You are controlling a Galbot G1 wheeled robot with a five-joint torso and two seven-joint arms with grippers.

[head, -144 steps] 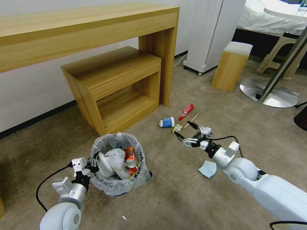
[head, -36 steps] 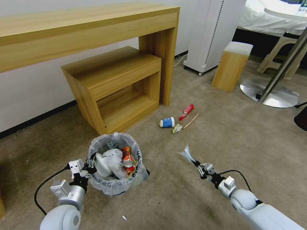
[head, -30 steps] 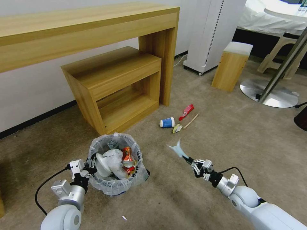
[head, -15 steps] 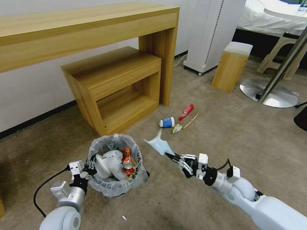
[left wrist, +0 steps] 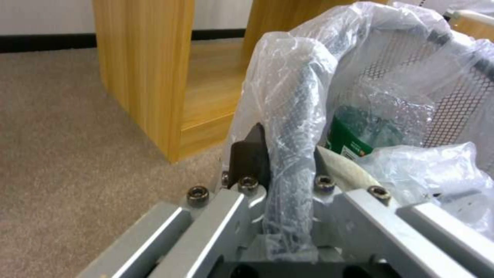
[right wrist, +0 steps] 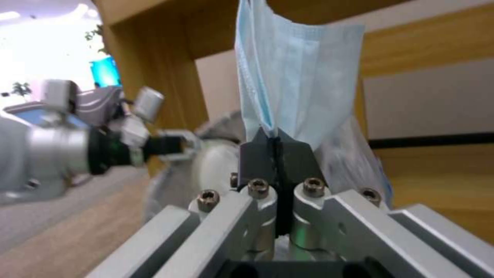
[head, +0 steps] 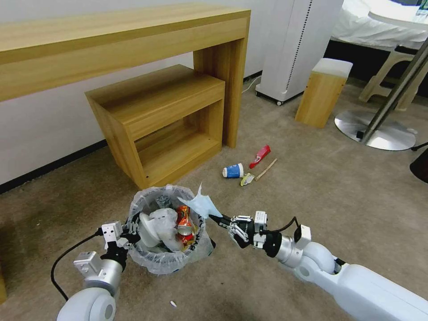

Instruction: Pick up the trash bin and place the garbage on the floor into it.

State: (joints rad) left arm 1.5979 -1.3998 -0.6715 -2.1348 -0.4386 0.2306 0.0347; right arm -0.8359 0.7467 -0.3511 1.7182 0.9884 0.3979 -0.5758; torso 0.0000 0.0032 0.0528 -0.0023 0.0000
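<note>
Left gripper (head: 129, 231): nearest item, at the near-left rim of the trash bin (head: 166, 263); jaws clamped on rim and bag liner, as the left wrist view shows the wrapped rim (left wrist: 293, 127) pinched between the pads.

Trash bin: on the carpet, the landmark for all entries below. Contents: white slipper (head: 151, 225), orange can (head: 183, 223), bottle with green label (left wrist: 355, 135).

Right gripper (head: 215, 218): at the bin's right rim, jaws closed on a corner of the pale blue mask (head: 200, 205). Mask hangs above the bin's right edge, over the opening; pinch confirmed in the right wrist view (right wrist: 293, 69).

Step in hand, by judgement: delivery of the mask into the bin. Next move calls for carrying the mask a little further over the opening, then parting the jaws so it falls inside rather than across the rim.

Remaining litter, beyond the bin to its far right: blue-white cup (head: 233, 170), yellow scrap (head: 246, 179), wooden stick (head: 266, 169), red wrapper (head: 260, 156).

Wooden shelf unit (head: 165, 120): directly behind the bin.
</note>
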